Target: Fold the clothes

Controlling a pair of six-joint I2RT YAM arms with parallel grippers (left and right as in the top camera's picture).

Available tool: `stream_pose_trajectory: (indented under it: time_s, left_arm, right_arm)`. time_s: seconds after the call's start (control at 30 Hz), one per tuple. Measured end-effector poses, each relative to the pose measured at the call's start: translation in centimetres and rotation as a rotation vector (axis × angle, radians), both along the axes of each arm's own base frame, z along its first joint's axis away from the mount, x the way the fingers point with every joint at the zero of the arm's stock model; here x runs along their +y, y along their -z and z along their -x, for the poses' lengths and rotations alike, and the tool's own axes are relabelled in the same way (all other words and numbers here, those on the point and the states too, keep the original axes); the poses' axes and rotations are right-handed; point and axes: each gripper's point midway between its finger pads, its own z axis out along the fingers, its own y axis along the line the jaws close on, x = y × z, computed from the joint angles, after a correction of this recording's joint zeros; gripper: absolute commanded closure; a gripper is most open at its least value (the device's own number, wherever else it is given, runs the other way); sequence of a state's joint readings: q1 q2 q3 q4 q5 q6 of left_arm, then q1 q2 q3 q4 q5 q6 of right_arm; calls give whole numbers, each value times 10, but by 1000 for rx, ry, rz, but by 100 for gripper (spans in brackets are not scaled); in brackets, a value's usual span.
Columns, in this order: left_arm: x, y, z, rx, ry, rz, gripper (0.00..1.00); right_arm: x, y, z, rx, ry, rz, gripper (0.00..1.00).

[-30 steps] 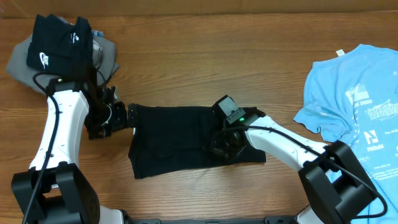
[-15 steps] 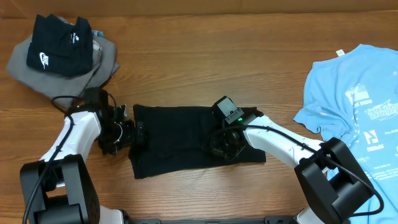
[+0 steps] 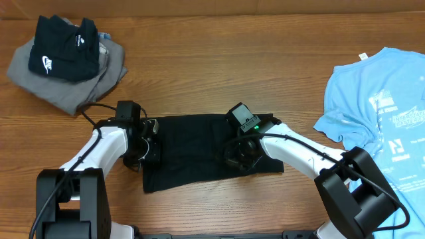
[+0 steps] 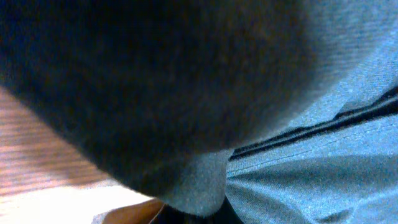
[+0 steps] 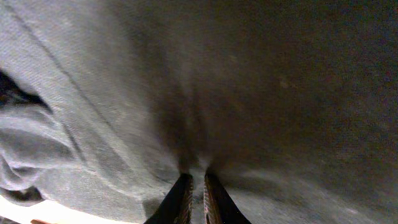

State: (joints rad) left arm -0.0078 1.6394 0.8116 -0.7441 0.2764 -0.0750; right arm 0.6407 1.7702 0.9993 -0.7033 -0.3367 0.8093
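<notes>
The black T-shirt (image 3: 192,149) lies in the middle of the desk (image 3: 219,73), gathered into a rough rectangle, wider left to right than near to far. The right gripper (image 3: 239,158) sits on its right half. In the right wrist view its fingertips (image 5: 181,190) are nearly together with a pucker of cloth drawn up between them, so I'd say it is clenched on the shirt. The left gripper (image 3: 150,147) is at the shirt's left edge. Its own camera is smothered in dark, blurred fabric, and I cannot tell whether it grips anything.

My worry is the right pinch. It looks to sit in the middle of the panel rather than on an edge, so a pull could lift only the top layer, tent the cloth and upset the layers beneath. If the left side has no real hold, any drag toward the right would slide the whole bundle instead of folding it. The near-left corner juts out unevenly and could skew more.

Room is decent. Bare wood lies on the far side of the shirt, and a strip on the near side before the arm bases. The grey garment (image 3: 66,93), with the black swoosh garment (image 3: 60,50) on top, is well apart at the far left. The light blue T-shirt (image 3: 378,113) at the right edge is nearer the right arm's elbow, which might brush it on a wide swing.
</notes>
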Motion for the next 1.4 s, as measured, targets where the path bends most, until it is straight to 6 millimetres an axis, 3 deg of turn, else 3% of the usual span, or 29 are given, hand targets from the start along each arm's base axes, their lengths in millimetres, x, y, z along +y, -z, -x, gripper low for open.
stream_pose_trajectory:
  time_s: [0.13,0.23,0.37,0.47,0.53,0.63,0.87,1.07,1.2,1.3,1.4]
  left_arm:
    - [13,-8,17,105,-31,-31,96]
    - [31,-31,18,176,-61,-89,96]
    - [51,-86,-13,127,-77,-166,96]
    - [54,-124,-37,47,-75,-189,96]
    - [47,-144,-50,-9,-59,-187,96]
    - [24,-157,-64,-75,-8,-158,96]
    - [-54,-155,-73,-167,137,-100,96]
    - [-126,-131,-50,-185,253,-63,95]
    - [-157,-112,-33,-191,301,-53,79]
    - [-168,-100,-17,-168,310,-57,60]
    - [-174,-95,-8,-152,315,-62,56]
  right_arm:
    - [-12,-2,8,36,-1,36,89]
    - [-24,-17,8,28,19,58,85]
    - [-32,-54,-12,-64,66,13,83]
    - [-41,-71,-22,-103,106,-4,83]
    - [-50,-72,-25,-102,129,4,83]
    - [-62,-71,-29,-93,155,16,83]
    - [-83,-70,-37,-83,204,31,83]
    - [-99,-69,-42,-78,236,46,83]
    - [-103,-69,-44,-81,242,48,83]
    - [-103,-69,-43,-82,236,49,83]
    - [-104,-69,-43,-83,229,51,83]
